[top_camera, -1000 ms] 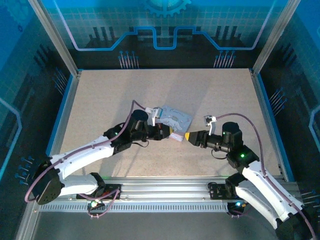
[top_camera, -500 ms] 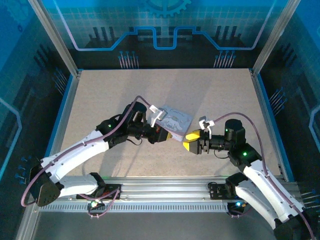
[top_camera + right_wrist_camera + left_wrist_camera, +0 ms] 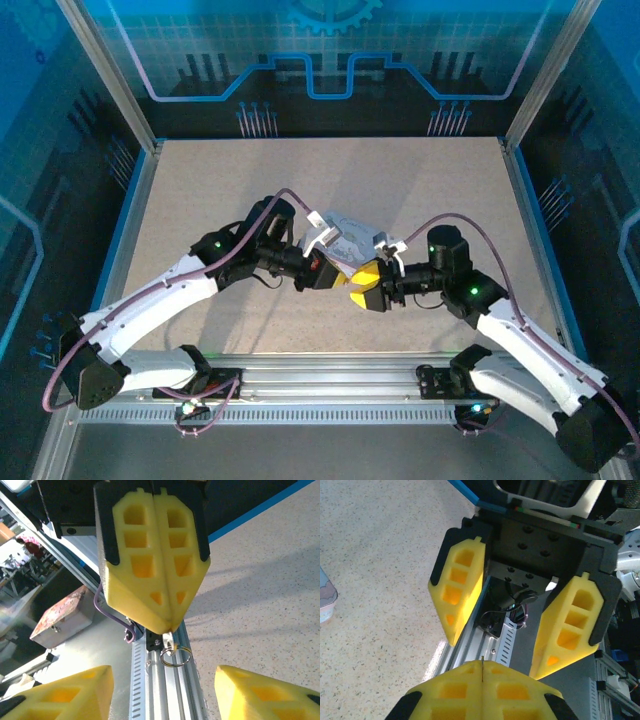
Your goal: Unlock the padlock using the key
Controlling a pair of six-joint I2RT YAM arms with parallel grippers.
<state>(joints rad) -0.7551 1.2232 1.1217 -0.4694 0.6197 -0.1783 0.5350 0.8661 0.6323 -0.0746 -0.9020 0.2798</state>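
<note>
Near the middle of the table (image 3: 200, 200), both arms reach inward and their yellow tips meet nose to nose. The left gripper (image 3: 346, 280) comes from the left, the right gripper (image 3: 363, 289) from the right, very close together – touching or not, I cannot tell from above. Just behind them lies the pastel tin (image 3: 348, 236), flat on the table, partly covered by the left wrist.

Left claw: clenched, fingers pressed flat against each other. The right wrist camera looks straight at it. A small silvery key (image 3: 169, 640) pokes out of the pinched tip, held by the left gripper and hanging downward, with a thin wire ring (image 3: 176, 656) looped through its end. In the left wrist view only a hairline sliver of metal shows at the seam between the closed fingers.

Right claw: released, jaws spread wide. Its two yellow fingers (image 3: 457, 587) stand well apart in the left wrist view, and the clamped left tip points at the gap between them – nothing sits between those fingers. A corner of the tin shows at the left edge of that view, resting on the speckled surface.
</note>
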